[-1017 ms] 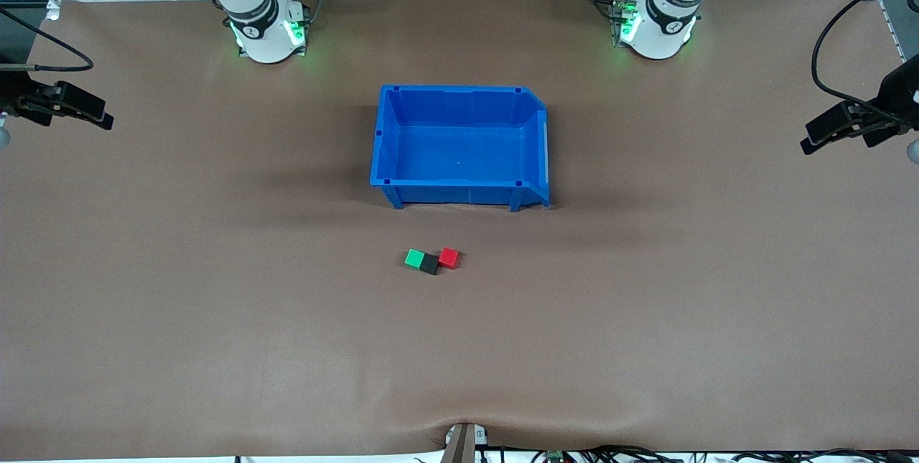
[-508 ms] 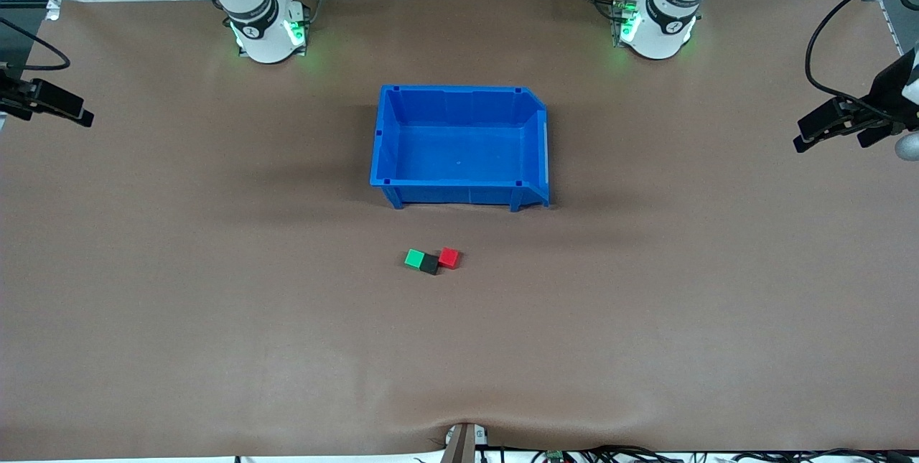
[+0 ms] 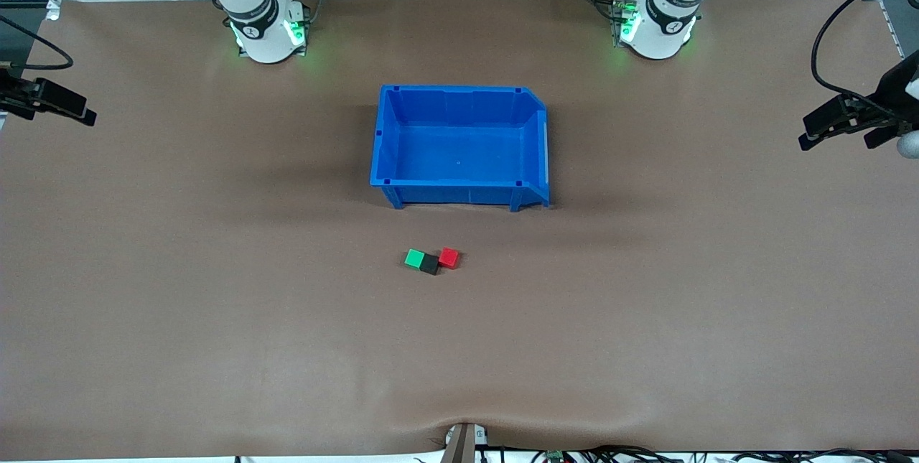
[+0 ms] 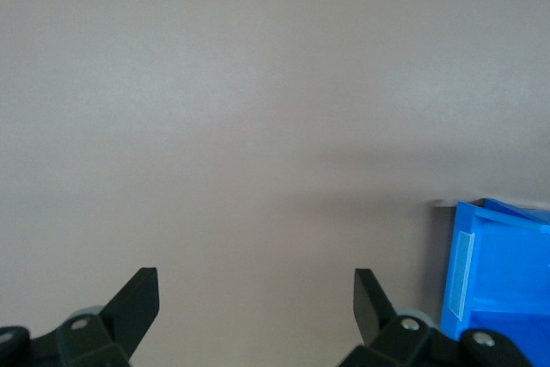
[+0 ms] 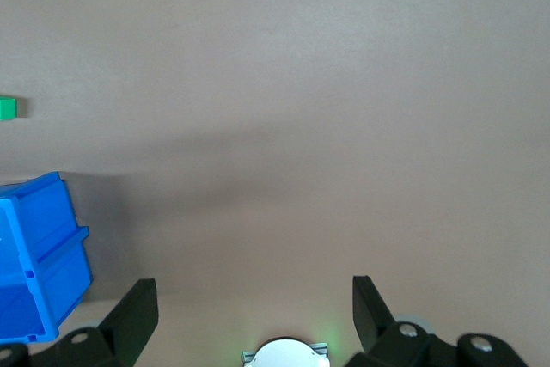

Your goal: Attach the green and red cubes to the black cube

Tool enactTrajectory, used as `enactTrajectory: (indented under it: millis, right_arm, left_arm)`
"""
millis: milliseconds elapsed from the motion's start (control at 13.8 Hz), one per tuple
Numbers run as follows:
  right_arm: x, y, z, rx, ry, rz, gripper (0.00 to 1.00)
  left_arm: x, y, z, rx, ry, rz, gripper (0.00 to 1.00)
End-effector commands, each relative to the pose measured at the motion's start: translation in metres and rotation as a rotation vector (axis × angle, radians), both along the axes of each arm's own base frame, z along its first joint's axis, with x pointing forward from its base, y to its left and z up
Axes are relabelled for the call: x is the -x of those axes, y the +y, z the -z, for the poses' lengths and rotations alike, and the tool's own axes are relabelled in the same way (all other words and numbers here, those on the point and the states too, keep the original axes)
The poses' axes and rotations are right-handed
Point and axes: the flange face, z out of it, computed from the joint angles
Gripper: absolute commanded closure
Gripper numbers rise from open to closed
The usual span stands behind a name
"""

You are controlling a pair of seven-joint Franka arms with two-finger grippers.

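Observation:
Three small cubes sit on the brown table, nearer to the front camera than the blue bin. The black cube (image 3: 429, 264) is in the middle. The green cube (image 3: 414, 258) touches it on the right arm's side and the red cube (image 3: 449, 257) on the left arm's side. My left gripper (image 3: 835, 138) hangs open over the left arm's end of the table, nothing between its fingers (image 4: 256, 285). My right gripper (image 3: 59, 113) hangs open over the other end, also empty (image 5: 255, 294). The right wrist view catches only the green cube (image 5: 7, 107).
An empty blue bin (image 3: 459, 93) stands mid-table between the cubes and the arm bases; its corner shows in both wrist views, blue bin (image 4: 503, 238) and blue bin (image 5: 39, 255). The right arm's base (image 5: 285, 354) shows below its gripper. Cables lie along the table's front edge.
Only the right gripper has drifted slightly outward toward its table end, then held. The three cubes and the bin have not moved.

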Motion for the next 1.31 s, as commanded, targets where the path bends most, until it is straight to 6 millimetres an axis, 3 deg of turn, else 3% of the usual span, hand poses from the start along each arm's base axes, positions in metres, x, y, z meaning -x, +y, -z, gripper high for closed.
enactTrajectory:
  millis: [0, 508, 1017, 1235]
  right_arm:
    - [0.004, -0.002, -0.006, 0.011, 0.002, 0.003, 0.00]
    - [0.004, -0.001, -0.003, 0.010, 0.012, 0.003, 0.00]
    - [0.003, 0.001, 0.000, 0.009, 0.018, 0.001, 0.00]
    - [0.001, 0.004, 0.002, 0.004, 0.021, -0.004, 0.00]
  left_arm:
    - [0.005, 0.016, -0.008, 0.002, 0.020, -0.005, 0.00]
    - [0.003, 0.019, -0.007, 0.000, 0.024, 0.030, 0.00]
    - [0.002, 0.016, -0.019, 0.013, 0.005, 0.036, 0.00]
    - [0.000, 0.004, -0.015, -0.003, 0.011, 0.051, 0.00]
